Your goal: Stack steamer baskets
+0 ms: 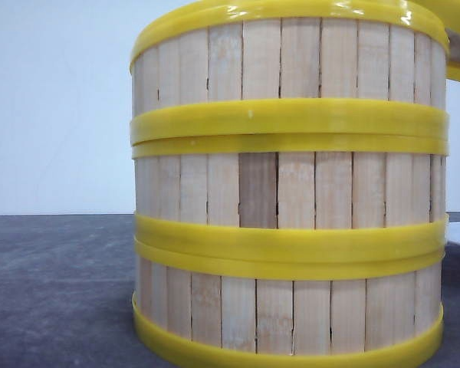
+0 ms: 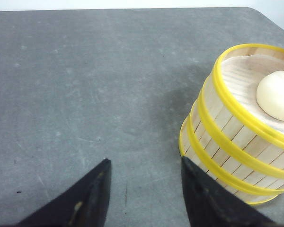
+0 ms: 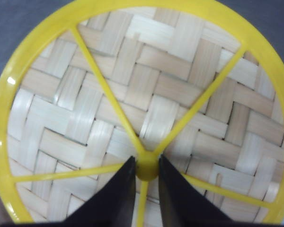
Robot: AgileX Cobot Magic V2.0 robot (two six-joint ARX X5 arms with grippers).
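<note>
Steamer baskets (image 1: 291, 192), three stacked on the grey table (image 2: 85, 85), fill the front view; a pale bun (image 2: 277, 94) sits in the top one. Left gripper (image 2: 144, 194) hangs wide apart beside them. Right gripper (image 3: 146, 182) pinches the yellow hub of a woven lid (image 3: 146, 94).

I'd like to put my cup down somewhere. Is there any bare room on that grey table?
Yes: the grey table lies bare beside the stack of baskets, up to its far edge. The stack, a white bun in its top basket, crowds the corner by the left gripper.
</note>
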